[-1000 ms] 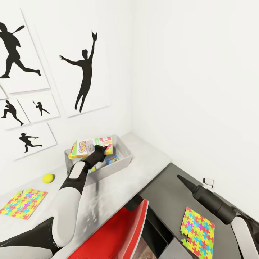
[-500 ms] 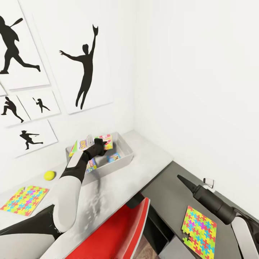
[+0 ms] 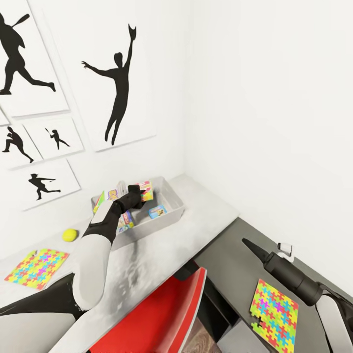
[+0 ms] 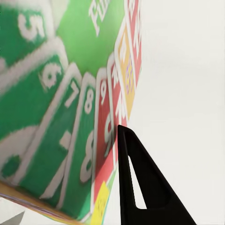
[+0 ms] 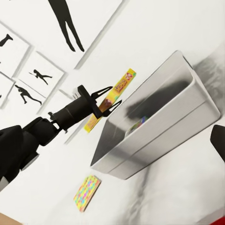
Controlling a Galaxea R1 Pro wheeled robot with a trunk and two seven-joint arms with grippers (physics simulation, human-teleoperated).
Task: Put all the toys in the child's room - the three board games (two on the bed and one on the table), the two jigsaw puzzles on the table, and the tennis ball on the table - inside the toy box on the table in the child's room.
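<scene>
White-green board game (image 3: 128, 192): flat printed card box, held roughly level above the toy box (image 3: 172, 215), long axis along the bin's length. Left claw (image 3: 138, 194) is clamped on it. Bin pale grey, sloped walls, on speckled worktop (image 3: 206, 211); small blue game (image 3: 158, 212) inside. Right claw: cannot tell its state.
</scene>
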